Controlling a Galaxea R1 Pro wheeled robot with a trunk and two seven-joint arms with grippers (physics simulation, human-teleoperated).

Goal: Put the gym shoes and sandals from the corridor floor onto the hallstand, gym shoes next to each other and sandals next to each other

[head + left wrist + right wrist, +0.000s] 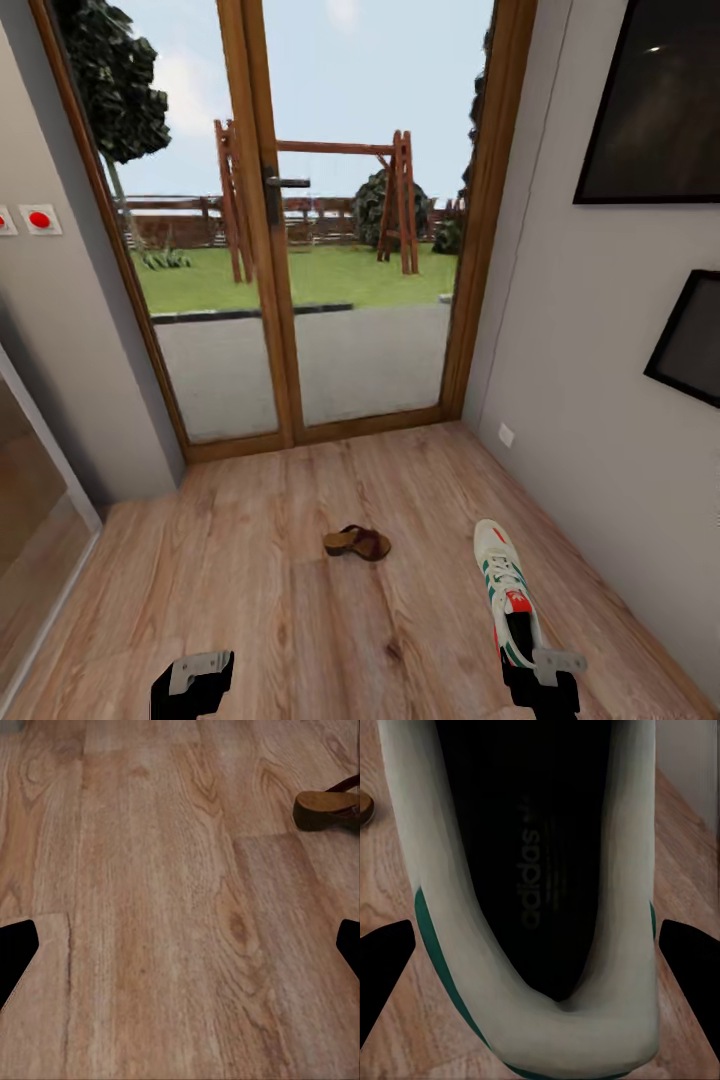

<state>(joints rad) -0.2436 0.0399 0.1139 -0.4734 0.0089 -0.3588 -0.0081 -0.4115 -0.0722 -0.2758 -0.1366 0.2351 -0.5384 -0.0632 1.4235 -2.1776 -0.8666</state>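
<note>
One white gym shoe (508,590) with green stripes and a red tongue, held above the wood floor (300,620) at the lower right of the head view, close to the grey wall (600,400), toe pointing toward the glass door (300,250). Right gripper (540,682) low at the heel end of that shoe, fingers spread wide, one on each side of the heel in the right wrist view (540,967), heel squeezed between them. Grab already closed across the narrow back of the shoe. One brown sandal (357,542) near the middle of the floor, well apart from the shoe, also peeking in at the upper right of the left wrist view (330,808). Left gripper (192,682) at the lower left, wide open over bare floor, holding nothing, likely waiting its turn. Shoe in the right gripper and sandal still on the floor, so likely early in the job.
</note>
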